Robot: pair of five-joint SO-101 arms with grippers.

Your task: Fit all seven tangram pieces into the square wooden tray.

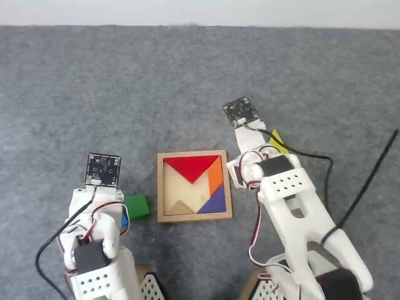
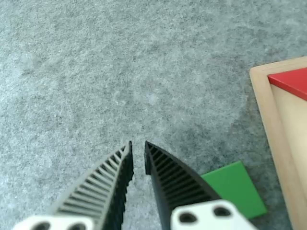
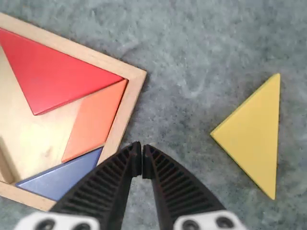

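The square wooden tray (image 1: 162, 187) lies between the two arms. In it are a red triangle (image 1: 192, 167), an orange parallelogram (image 1: 215, 177) and a blue triangle (image 1: 214, 203). A green square (image 1: 137, 206) lies on the mat just left of the tray, beside my left gripper (image 2: 138, 145). That gripper hovers over bare mat, all but shut, with nothing in it. A yellow triangle (image 3: 254, 134) lies right of the tray, partly behind the right arm (image 1: 281, 181). My right gripper (image 3: 142, 146) is shut and empty, just outside the tray's right rim (image 3: 129, 103).
Grey felt mat (image 1: 125, 87) covers the table, with wide free room behind the tray. The tray's left part (image 1: 175, 190) shows bare wood. Black cables (image 1: 359, 187) trail off the right arm.
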